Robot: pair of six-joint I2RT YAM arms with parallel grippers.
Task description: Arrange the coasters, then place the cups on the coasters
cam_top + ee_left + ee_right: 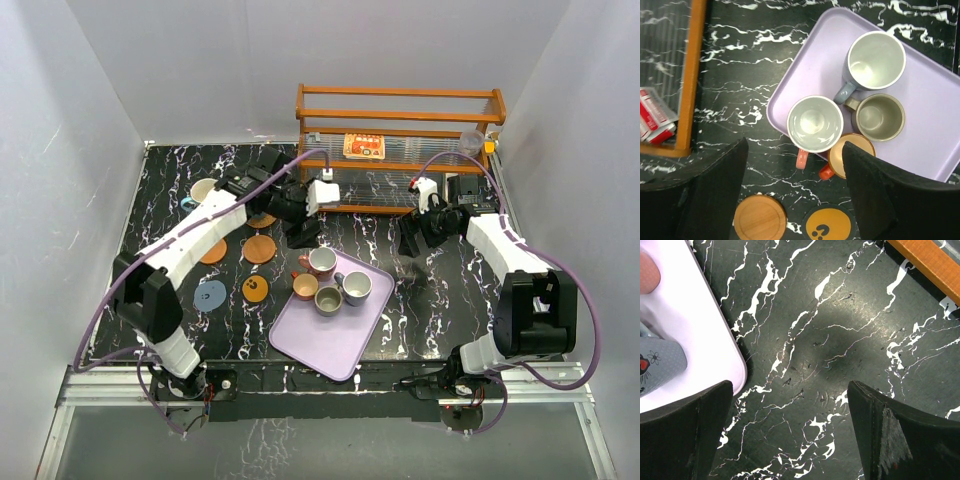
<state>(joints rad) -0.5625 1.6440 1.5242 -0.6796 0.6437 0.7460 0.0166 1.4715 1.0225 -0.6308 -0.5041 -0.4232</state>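
Several cups stand on the lilac tray [345, 345]: a pink-handled cup [815, 123], a blue-grey cup [876, 60], an olive cup [880, 116] and a small orange cup [850, 155] at the tray's edge. My left gripper [303, 235] [795, 195] hovers open beside the tray's far-left corner, nothing between its fingers. Below it lie a plain orange coaster [760, 217] and an orange coaster with black marks [827, 225]. A grey-blue coaster [209, 295] and another orange coaster [212, 250] lie farther left. My right gripper [412, 240] [790, 440] is open over bare table, right of the tray [690, 325].
An orange wooden rack [400, 120] stands at the back, holding a red-and-yellow packet [363, 146]. A pale cup [203, 188] sits at the back left. White walls close in both sides. The rack's frame [690, 75] passes close to my left gripper.
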